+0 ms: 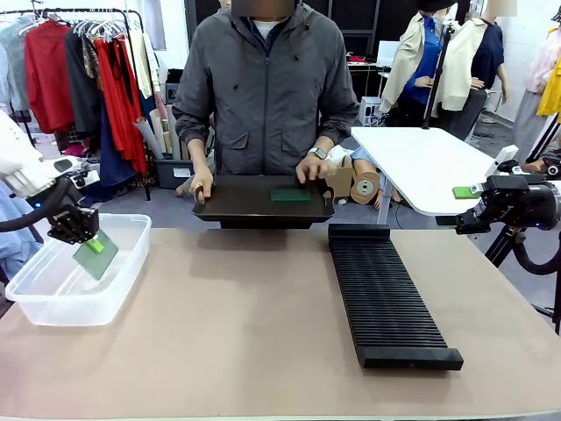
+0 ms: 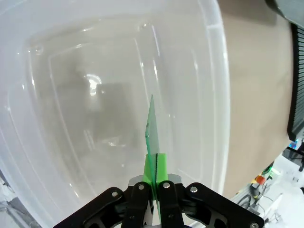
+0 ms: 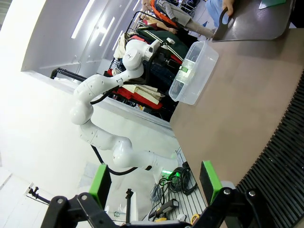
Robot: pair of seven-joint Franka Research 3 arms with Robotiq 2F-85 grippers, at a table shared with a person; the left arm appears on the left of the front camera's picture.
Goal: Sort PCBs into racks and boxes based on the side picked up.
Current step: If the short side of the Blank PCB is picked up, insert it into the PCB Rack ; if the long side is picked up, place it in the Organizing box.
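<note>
Left wrist view: PCB [image 2: 152,124] edge-on in left gripper [image 2: 156,165]; front shows its face.

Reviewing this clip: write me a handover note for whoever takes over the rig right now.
The left gripper is shut on the held PCB, gripped on edge over the inside of the clear tub, not yet released.
The right gripper is open and empty, off the table's right side, beyond the black slotted rack.
The person's hands hold the black tray at the far edge; the tray PCB lies on it.
Done: no board seen in rack slots or on the tub floor.
Left: drop the held PCB, then sort the tray PCB.
</note>
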